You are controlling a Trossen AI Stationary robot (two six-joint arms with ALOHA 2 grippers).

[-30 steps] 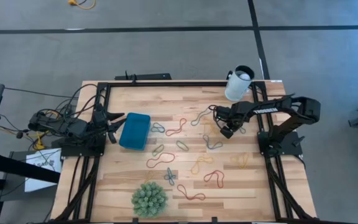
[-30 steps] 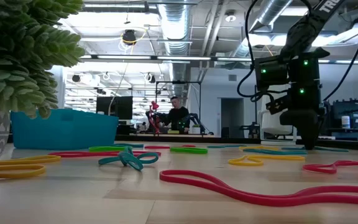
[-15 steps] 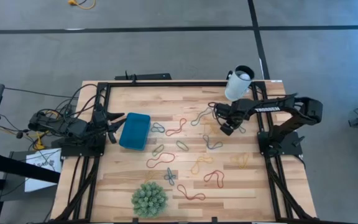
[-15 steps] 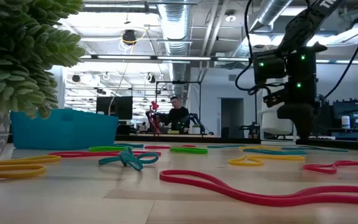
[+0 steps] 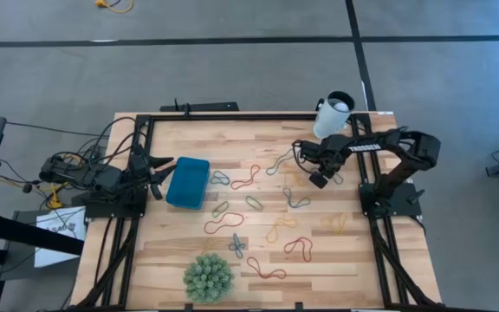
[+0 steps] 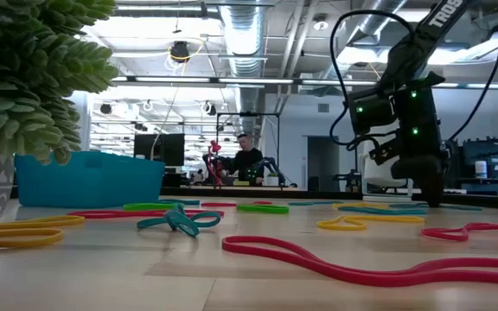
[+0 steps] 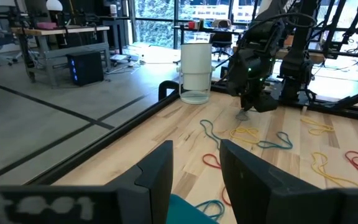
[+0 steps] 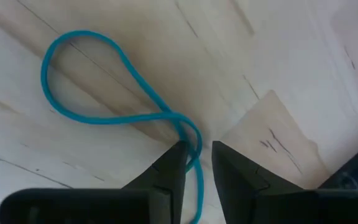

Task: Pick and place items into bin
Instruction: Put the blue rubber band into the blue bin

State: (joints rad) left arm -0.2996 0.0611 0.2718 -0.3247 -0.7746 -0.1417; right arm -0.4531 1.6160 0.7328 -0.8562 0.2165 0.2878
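Note:
Several rubber bands, red (image 5: 245, 178), orange (image 5: 223, 224), yellow (image 5: 334, 224), green and blue, lie flat across the wooden table. The teal bin (image 5: 188, 182) stands on the table's left part. My right gripper (image 5: 318, 179) points down at the far right part of the table. In the right wrist view its tips (image 8: 197, 152) stand narrowly open on either side of a blue band (image 8: 104, 118) lying on the wood. My left gripper (image 7: 196, 162) waits open at the left edge, beside the bin. My right gripper comes from above with one finger (image 8: 173, 162) on each side of the blue band's strand just below its crossing (image 8: 194, 140). The band lies flat on the table. I cannot tell whether the fingers touch it.
A green potted plant (image 5: 208, 276) sits at the near edge. A white cup (image 5: 332, 117) stands at the far right corner, close behind the right arm. A black frame (image 5: 232, 117) borders the table. Bare wood lies between the bin and the bands.
My right gripper rose a little off the table, shifted slightly toward the far edge, then came down again to the tabletop over the blue band. The bands and the bin have stayed where they were.

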